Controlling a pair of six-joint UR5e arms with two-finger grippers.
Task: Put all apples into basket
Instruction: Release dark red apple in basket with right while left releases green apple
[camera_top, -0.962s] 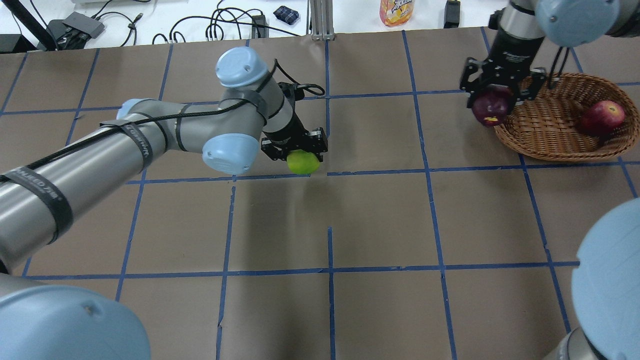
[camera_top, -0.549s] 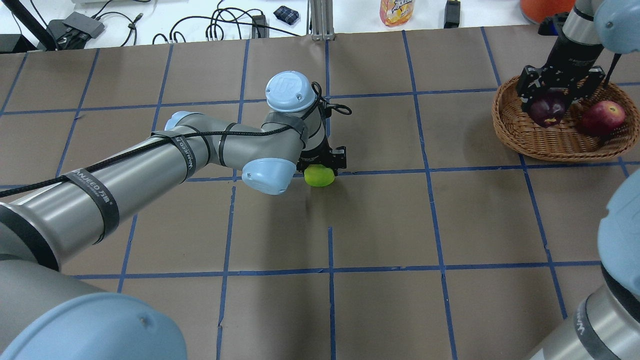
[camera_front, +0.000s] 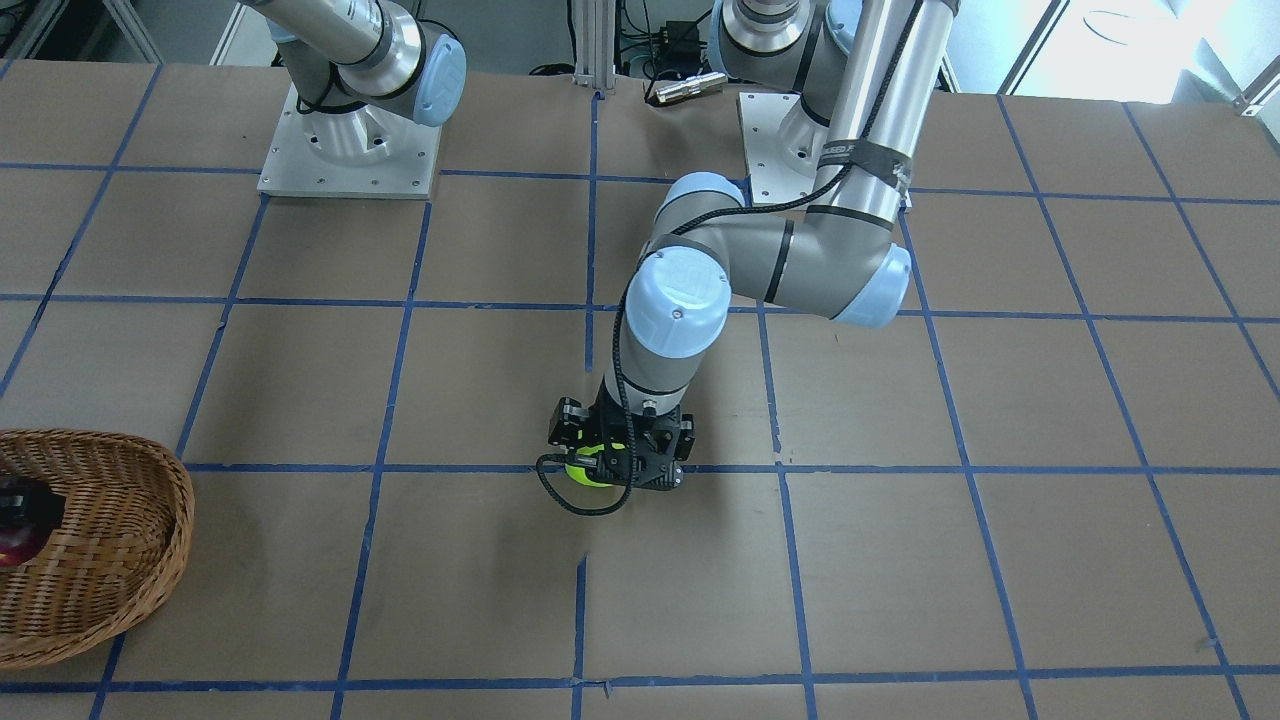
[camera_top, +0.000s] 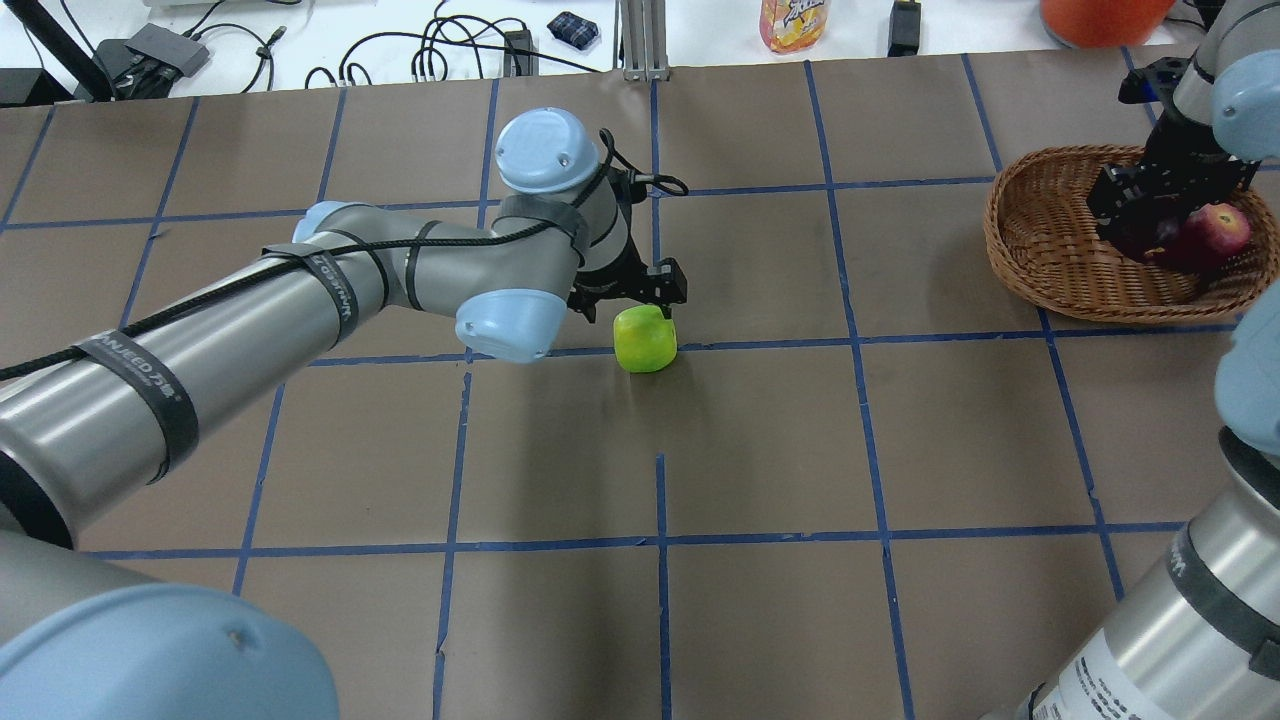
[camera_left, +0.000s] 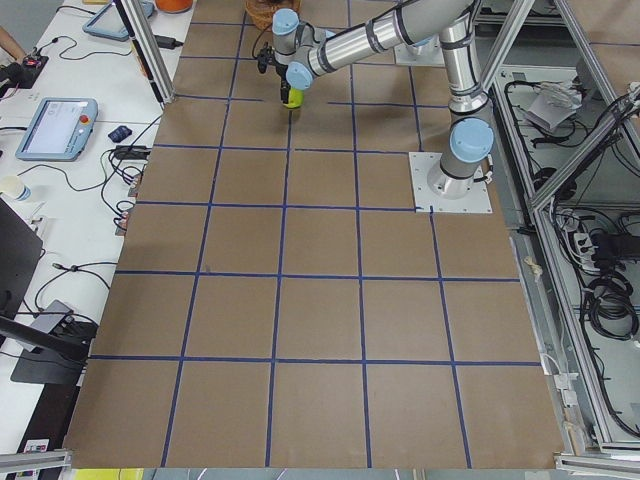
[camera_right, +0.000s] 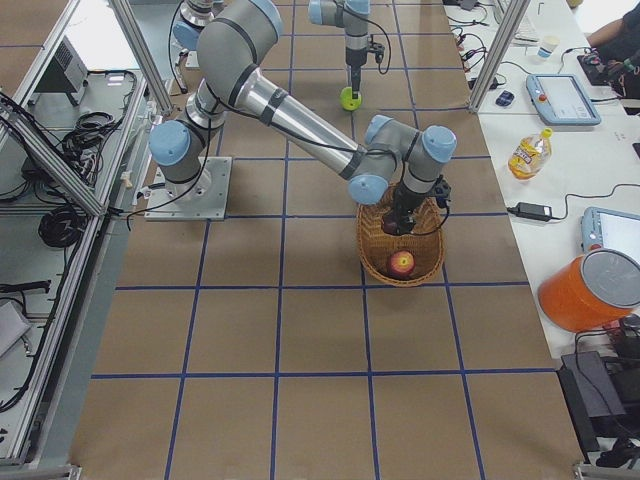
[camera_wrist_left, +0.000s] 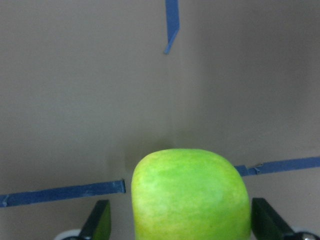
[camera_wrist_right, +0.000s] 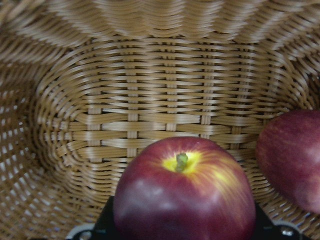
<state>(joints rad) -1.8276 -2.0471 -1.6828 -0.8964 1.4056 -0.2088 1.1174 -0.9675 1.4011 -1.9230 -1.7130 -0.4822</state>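
The yellow-green apple (camera_top: 645, 340) sits on the table at a blue tape line near the middle. My left gripper (camera_top: 636, 308) straddles it; in the left wrist view the apple (camera_wrist_left: 190, 195) lies between the fingers (camera_wrist_left: 100, 222) with a gap on one side, so the gripper is open. The wicker basket (camera_top: 1010, 250) stands at the far right. A red apple (camera_top: 1215, 228) lies in it. My right gripper (camera_top: 1150, 215) is lowered into the basket, shut on the purplish apple with a yellow patch (camera_wrist_right: 185, 200), just over the weave (camera_wrist_right: 130, 100).
Cables, a juice bottle (camera_top: 793, 22) and an orange container (camera_top: 1100, 15) lie beyond the table's far edge. My left arm (camera_top: 300, 300) stretches across the left half of the table. The robot bases (camera_front: 350, 150) stand at the robot's side.
My left gripper moved right with the green apple, set it down on the tape line and opened. My right gripper carried the purplish apple over the rim and down into the basket.
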